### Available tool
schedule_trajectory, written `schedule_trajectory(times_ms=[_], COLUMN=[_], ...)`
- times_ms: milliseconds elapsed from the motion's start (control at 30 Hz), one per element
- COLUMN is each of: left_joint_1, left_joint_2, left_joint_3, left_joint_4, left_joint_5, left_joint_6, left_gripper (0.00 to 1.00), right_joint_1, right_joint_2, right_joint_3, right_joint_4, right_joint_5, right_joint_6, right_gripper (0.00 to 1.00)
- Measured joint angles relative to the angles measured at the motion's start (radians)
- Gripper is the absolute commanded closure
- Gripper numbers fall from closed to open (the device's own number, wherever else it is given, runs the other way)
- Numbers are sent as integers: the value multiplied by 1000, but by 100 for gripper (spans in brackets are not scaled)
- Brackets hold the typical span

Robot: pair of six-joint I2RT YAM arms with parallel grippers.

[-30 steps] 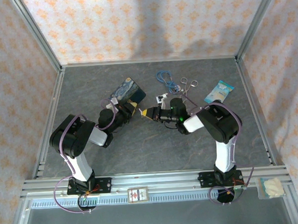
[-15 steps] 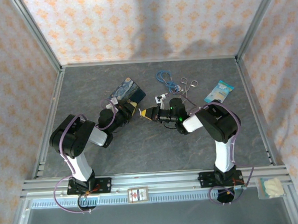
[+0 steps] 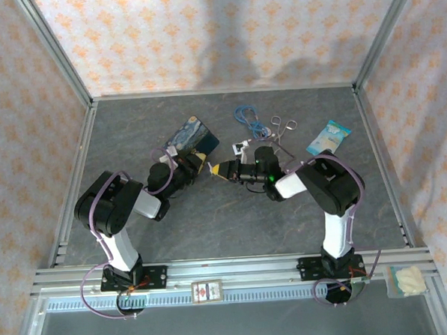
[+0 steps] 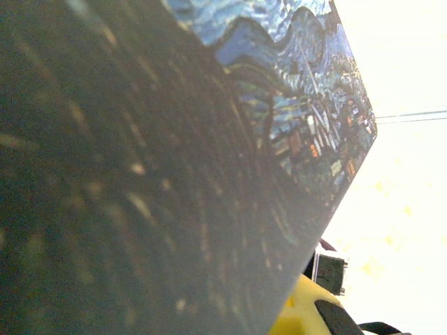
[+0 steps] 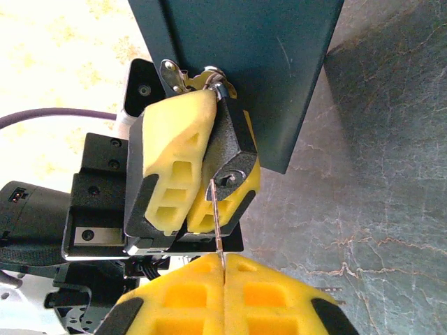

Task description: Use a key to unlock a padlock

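In the right wrist view the small dark padlock (image 5: 230,150) is clamped between the yellow fingers (image 5: 173,160) of my left gripper (image 5: 195,209), its keyhole facing the camera and its metal shackle (image 5: 209,75) at the top. My right gripper (image 5: 223,257) is shut on the thin silvery key (image 5: 220,227), seen edge-on. The key's tip is still just short of the keyhole (image 5: 228,177). From above, the left gripper (image 3: 199,166) and the right gripper (image 3: 217,168) meet tip to tip mid-table.
The blue starry-night tin (image 3: 192,137) stands right behind the left gripper and looms close in the left wrist view (image 4: 174,174). Behind the right arm lie a blue coiled cable (image 3: 245,115), ring-handled scissors (image 3: 281,127) and a blue-white packet (image 3: 329,137).
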State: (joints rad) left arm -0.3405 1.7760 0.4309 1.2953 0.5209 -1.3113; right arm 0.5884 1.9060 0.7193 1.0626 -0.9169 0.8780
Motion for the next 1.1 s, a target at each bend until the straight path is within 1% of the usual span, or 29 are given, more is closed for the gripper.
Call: schedule_trajectory(times_ms=[700, 1100], left_joint_1=[0, 0], left_joint_2=[0, 0], left_joint_3=[0, 0], left_joint_4=[0, 0], left_joint_5=[0, -8], left_joint_6=[1, 1], left_gripper=[100, 100], right_joint_1=[0, 0], right_joint_2=[5, 31], right_joint_3=[-2, 35], right_joint_4=[-7, -21], right_joint_5=[1, -8], right_joint_6=[-6, -7], right_gripper=[100, 100])
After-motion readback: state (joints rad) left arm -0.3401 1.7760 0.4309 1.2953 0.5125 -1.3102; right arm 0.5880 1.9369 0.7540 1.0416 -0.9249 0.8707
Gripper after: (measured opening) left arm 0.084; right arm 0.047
